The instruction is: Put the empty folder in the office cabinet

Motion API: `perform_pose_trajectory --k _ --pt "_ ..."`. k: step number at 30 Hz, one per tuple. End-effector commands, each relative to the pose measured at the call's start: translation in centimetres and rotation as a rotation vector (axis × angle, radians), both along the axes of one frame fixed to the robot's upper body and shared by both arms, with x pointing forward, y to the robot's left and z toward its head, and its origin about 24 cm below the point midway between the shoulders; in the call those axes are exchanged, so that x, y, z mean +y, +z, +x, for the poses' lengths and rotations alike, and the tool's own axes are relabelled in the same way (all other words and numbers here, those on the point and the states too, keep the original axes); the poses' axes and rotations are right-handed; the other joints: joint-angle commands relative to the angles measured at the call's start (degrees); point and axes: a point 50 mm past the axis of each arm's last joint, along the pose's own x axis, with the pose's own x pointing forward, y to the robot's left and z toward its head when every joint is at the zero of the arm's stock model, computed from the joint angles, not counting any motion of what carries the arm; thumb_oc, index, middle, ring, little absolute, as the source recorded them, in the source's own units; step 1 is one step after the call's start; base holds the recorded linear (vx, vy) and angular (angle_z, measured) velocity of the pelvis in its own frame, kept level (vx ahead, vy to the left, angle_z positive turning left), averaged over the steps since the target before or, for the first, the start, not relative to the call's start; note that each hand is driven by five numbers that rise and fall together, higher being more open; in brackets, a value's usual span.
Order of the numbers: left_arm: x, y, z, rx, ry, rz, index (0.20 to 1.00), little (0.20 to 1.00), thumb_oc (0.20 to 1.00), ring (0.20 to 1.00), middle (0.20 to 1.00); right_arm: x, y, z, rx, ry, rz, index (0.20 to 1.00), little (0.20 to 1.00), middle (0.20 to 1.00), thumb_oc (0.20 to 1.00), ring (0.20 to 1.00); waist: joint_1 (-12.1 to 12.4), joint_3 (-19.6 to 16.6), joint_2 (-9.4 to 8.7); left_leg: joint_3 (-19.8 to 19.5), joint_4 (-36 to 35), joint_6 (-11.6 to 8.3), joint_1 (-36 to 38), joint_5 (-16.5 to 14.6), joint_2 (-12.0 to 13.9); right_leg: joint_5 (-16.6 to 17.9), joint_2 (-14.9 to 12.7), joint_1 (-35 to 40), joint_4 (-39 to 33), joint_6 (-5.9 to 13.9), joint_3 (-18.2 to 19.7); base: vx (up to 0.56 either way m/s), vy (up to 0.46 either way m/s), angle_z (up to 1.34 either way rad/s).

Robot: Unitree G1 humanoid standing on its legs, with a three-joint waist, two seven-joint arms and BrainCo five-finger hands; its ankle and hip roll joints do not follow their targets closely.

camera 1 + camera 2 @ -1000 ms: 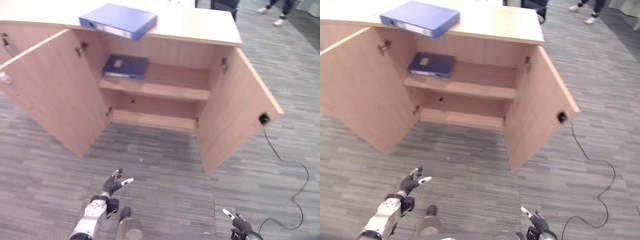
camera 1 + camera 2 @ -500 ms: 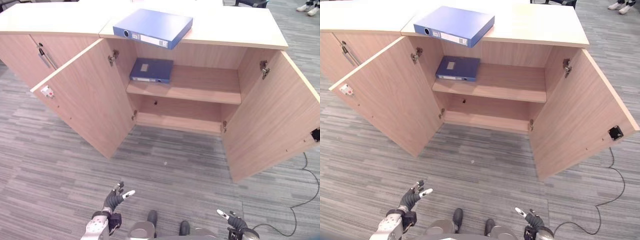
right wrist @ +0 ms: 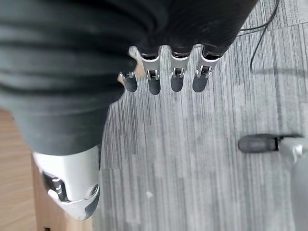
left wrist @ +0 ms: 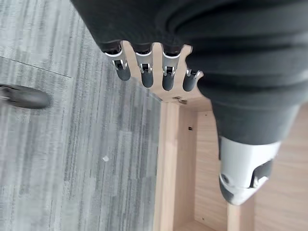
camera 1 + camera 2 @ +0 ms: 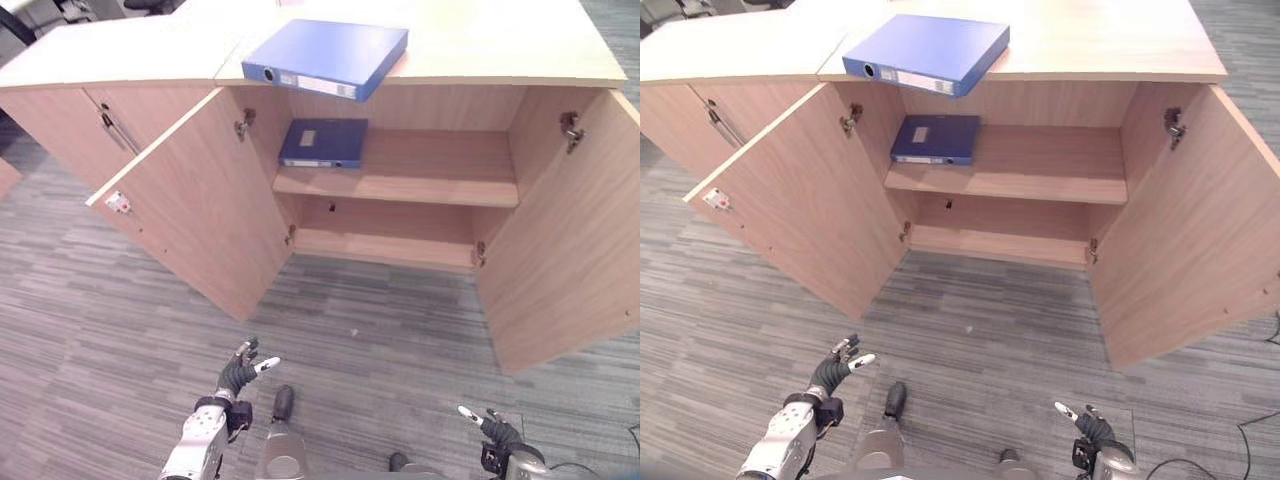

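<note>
A light-wood office cabinet [image 5: 400,190] stands with both doors swung wide. On its top lies a blue folder [image 5: 326,58], one corner hanging over the front edge. A second, darker blue folder [image 5: 323,143] lies flat on the upper shelf at the left. My left hand [image 5: 238,374] hovers low over the carpet in front of the left door, fingers straight and holding nothing. My right hand [image 5: 492,430] shows at the lower right, also open and holding nothing. Both hands are well short of the cabinet.
The left door [image 5: 205,215] juts out toward me; the right door [image 5: 565,240] swings out on the other side. A closed neighbouring cabinet [image 5: 90,110] with a metal handle adjoins on the left. Grey striped carpet [image 5: 380,340] lies between me and the shelves.
The whole picture has shifted, so the camera has moved; the cabinet now sits further right in view. Both hands stay low and open, holding nothing.
</note>
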Motion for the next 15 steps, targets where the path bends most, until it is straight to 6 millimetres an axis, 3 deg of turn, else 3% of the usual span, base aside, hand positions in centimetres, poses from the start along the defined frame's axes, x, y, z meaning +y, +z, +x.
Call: perform_pose_trajectory --k 1,3,5,7,8,9,10,11,12,14,15 --pt "0.7 1.9 1.6 -0.116 -0.018 0.042 1.000 1.000 1.000 1.000 1.000 0.0 -0.2 -0.5 0.018 0.021 -0.005 1.000 1.000 1.000 1.000 1.000 1.1 -1.1 -0.48 1.4 1.8 -2.06 -3.8 3.0 1.3 -5.6 -4.7 -0.3 4.4 2.67 4.7 0.18 0.374 -0.19" --pt "0.6 1.9 1.6 -0.116 -0.037 0.048 1.000 1.000 1.000 1.000 1.000 0.5 -0.4 -0.7 0.018 0.015 0.007 1.000 1.000 1.000 1.000 1.000 1.3 -1.6 -0.98 1.5 2.7 -2.26 -4.2 4.1 1.1 -4.8 -6.4 -0.2 4.8 3.88 4.8 0.17 0.436 0.04" --pt "1.4 2.4 2.3 -0.126 -0.061 0.097 1.000 1.000 1.000 1.000 1.000 2.1 -0.9 -0.4 0.012 0.000 0.057 1.000 1.000 1.000 1.000 1.000 1.4 -2.3 -3.51 2.8 8.4 -0.79 -5.2 1.5 -1.9 -0.6 -10.2 -2.0 6.3 6.36 6.1 0.14 0.511 0.21" --pt "1.7 2.7 2.4 -0.135 -0.062 0.106 1.000 1.000 1.000 1.000 1.000 2.5 -1.0 -0.2 0.004 0.004 0.071 1.000 1.000 1.000 1.000 1.000 1.5 -2.2 -4.08 3.6 9.4 0.08 -5.3 0.3 -2.5 0.8 -11.0 -3.4 7.4 6.76 6.2 0.01 0.250 0.05" --pt "2.0 3.0 2.5 -0.144 -0.057 0.113 1.000 1.000 1.000 1.000 1.000 2.7 -0.9 0.2 -0.011 0.004 0.073 1.000 1.000 1.000 1.000 1.000 1.7 -2.1 -4.52 4.2 9.8 0.68 -5.1 -0.5 -2.9 2.9 -11.7 -4.4 8.3 7.25 6.3 0.00 0.373 0.05" --pt "2.5 3.3 2.7 -0.152 -0.050 0.125 1.000 1.000 1.000 1.000 1.000 3.2 -0.8 1.0 -0.031 0.011 0.086 1.000 1.000 1.000 1.000 1.000 2.2 -1.9 -5.16 5.1 10.1 1.98 -4.7 -1.6 -4.0 7.5 -12.8 -6.8 10.6 7.60 6.1 0.01 0.296 -0.19" --pt "2.5 3.3 2.7 -0.152 -0.049 0.126 1.000 1.000 1.000 1.000 1.000 3.3 -0.8 1.1 -0.032 0.011 0.086 1.000 1.000 1.000 1.000 1.000 2.3 -2.0 -5.24 5.2 10.1 2.03 -4.7 -1.6 -4.0 7.6 -12.9 -7.0 10.6 7.66 6.3 0.01 0.365 -0.42" --pt "3.1 3.4 2.6 -0.152 -0.037 0.140 1.000 1.000 1.000 1.000 1.000 3.3 -0.5 1.8 -0.053 0.016 0.083 1.000 1.000 1.000 1.000 1.000 2.7 -1.3 -5.17 6.2 9.6 3.32 -3.5 -2.3 -4.7 12.2 -13.9 -9.5 14.3 7.36 5.1 -0.01 0.188 -0.54" --pt "3.1 3.4 2.6 -0.152 -0.037 0.140 1.000 1.000 1.000 1.000 1.000 3.3 -0.5 1.8 -0.053 0.016 0.083 1.000 1.000 1.000 1.000 1.000 2.8 -1.3 -5.19 6.3 9.6 3.33 -3.5 -2.3 -4.7 12.2 -13.9 -9.5 14.3 7.37 5.2 -0.02 0.280 -0.46" --pt "3.6 3.6 2.5 -0.150 -0.027 0.147 1.000 1.000 1.000 1.000 1.000 3.3 -0.2 2.5 -0.077 0.010 0.080 1.000 1.000 1.000 1.000 1.000 3.7 -0.6 -3.84 8.0 8.7 4.77 -1.7 -3.4 -4.7 11.8 -15.2 -11.1 18.6 6.37 -2.7 0.03 0.320 -0.39" --pt "3.5 3.5 2.4 -0.146 -0.031 0.142 1.000 1.000 1.000 1.000 1.000 3.4 -0.2 2.4 -0.078 0.001 0.086 1.000 1.000 1.000 1.000 1.000 3.2 -0.2 -3.73 8.3 8.3 5.37 -0.2 -4.1 -5.6 10.4 -13.9 -12.0 20.3 5.85 -3.6 0.11 0.343 -0.40"
